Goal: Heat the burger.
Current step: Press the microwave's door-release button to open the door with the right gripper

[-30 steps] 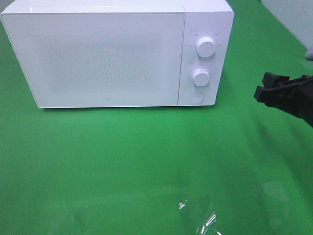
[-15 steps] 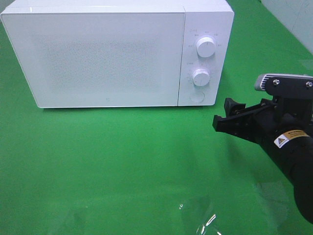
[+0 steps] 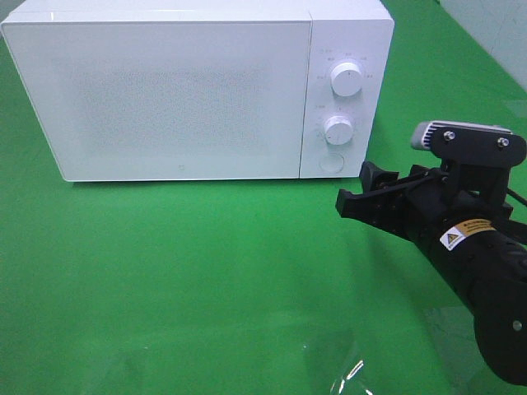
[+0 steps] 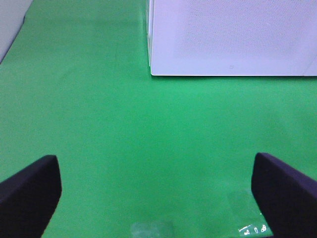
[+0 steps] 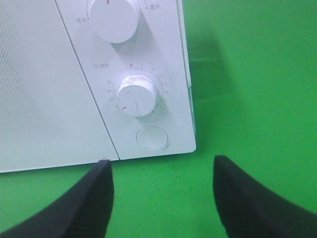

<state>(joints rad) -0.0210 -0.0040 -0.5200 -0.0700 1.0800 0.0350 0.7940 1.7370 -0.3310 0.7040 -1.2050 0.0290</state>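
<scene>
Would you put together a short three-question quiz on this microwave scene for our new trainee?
1. True or false: the microwave is shut.
2. The right gripper points toward: A) the microwave's left edge, B) the control panel, C) a plate.
3. How many dials does the panel carry?
Key: 1 true; 2 B; 3 two.
</scene>
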